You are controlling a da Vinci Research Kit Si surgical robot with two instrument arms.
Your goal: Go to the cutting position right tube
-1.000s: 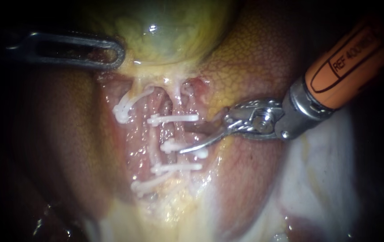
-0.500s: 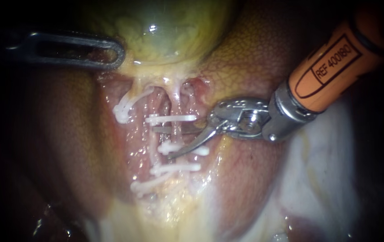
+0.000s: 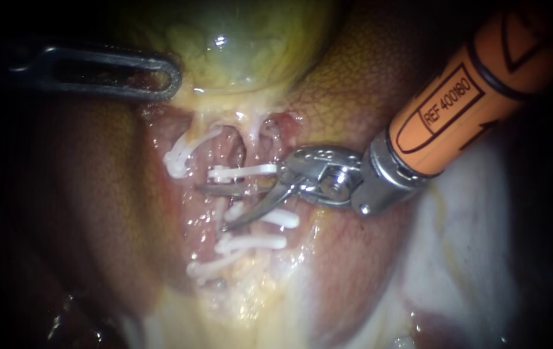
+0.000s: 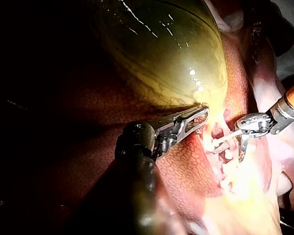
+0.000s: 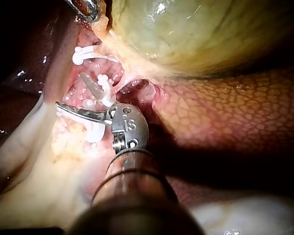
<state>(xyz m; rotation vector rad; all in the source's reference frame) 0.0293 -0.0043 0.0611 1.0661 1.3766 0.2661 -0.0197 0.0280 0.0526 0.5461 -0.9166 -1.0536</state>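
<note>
Right tube (image 3: 252,147): a thin pale strand. It runs down from the gallbladder (image 3: 238,45) through the red bed in the middle of the liver (image 3: 360,97), and white clips sit across it.
Cutting place: the bare piece between the upper clip (image 3: 244,172) and the lower clip (image 3: 278,218). We judge that the cut belongs there.
How it will handle: we judge it soft, wet and slippery, very light and easy to tear. The clips look stiffer, and the blades should not touch them.
Where to take it: across the bare piece, square to the tube, so that a clip is left on each side.
Right instrument (image 3: 210,207): the shaft comes in from the upper right. Its two curved blades stand apart with a clear gap. One blade lies just under the upper clip, and the other slants down beside the lower clip. The tube seems to lie between them, but nothing is gripped.
Left instrument (image 3: 112,71): at the lower edge of the gallbladder, well apart from the clips. In the left wrist view its jaws lie closed on a fold of that edge.
Progress: we judge the blades almost in position.
Risk: a blade could catch a clip or nick the bed under the tube.
</note>
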